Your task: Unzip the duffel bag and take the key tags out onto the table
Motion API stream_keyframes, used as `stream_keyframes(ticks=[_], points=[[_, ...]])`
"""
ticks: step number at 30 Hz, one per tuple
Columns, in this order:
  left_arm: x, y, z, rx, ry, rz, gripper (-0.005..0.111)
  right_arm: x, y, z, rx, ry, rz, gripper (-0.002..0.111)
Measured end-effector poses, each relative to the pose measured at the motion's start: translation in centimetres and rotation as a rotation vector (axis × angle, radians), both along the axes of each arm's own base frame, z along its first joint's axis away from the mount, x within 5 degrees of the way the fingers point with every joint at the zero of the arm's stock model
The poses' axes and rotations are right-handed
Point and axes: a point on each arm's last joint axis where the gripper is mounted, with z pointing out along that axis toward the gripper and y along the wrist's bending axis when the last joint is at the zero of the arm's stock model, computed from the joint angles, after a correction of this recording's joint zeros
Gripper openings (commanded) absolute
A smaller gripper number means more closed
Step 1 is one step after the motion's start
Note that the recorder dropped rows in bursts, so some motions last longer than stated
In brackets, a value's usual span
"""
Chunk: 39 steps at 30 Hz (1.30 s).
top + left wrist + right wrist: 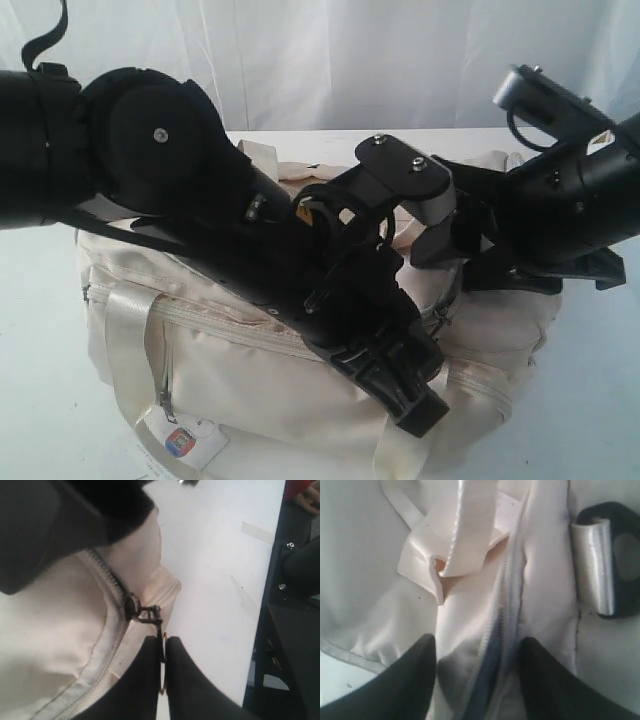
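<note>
The cream duffel bag (230, 370) lies on the white table (215, 570). My left gripper (162, 641) is shut on the black zipper pull (150, 614) at the bag's end, by the table's edge. In the exterior view this gripper (410, 395) reaches low over the bag's front right. My right gripper (477, 642) is open on top of the bag, one finger on each side of the zip (507, 595). The zip gapes slightly there and shows grey lining (490, 680). The key tags are hidden.
A webbing handle (465, 525) lies folded beyond the right gripper, and a black strap ring (620, 560) sits beside the zip. A paper hangtag (185, 440) hangs at the bag's front. Both arms cross over the bag. A dark frame (290, 630) borders the table edge.
</note>
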Motion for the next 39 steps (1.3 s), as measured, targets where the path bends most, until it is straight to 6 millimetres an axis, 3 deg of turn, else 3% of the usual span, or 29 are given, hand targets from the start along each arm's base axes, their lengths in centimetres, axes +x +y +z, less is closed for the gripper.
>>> stream_keyframes(ticks=[4, 5, 16, 26, 34, 39], points=[[0.0, 0.0, 0.1, -0.003, -0.004, 0.0, 0.0, 0.3, 0.1, -0.5, -0.017, 0.007, 0.018, 0.002], [0.0, 0.0, 0.1, -0.003, -0.004, 0.0, 0.0, 0.3, 0.1, -0.5, -0.023, 0.002, 0.028, 0.0], [-0.1, 0.5, -0.4, 0.068, -0.005, -0.012, 0.0, 0.7, -0.8, -0.7, -0.11, -0.04, 0.054, 0.0], [0.8, 1.8, -1.0, 0.233, -0.074, 0.058, 0.0, 2.2, -4.0, -0.5, -0.201, -0.051, -0.03, 0.0], [1.7, 3.5, -1.6, 0.428, -0.144, 0.158, 0.0, 2.4, -4.7, -0.7, -0.252, -0.065, -0.031, 0.0], [2.0, 5.3, 0.1, 0.476, -0.238, 0.244, 0.0, 2.5, -4.9, -0.7, -0.276, -0.082, -0.027, 0.0]])
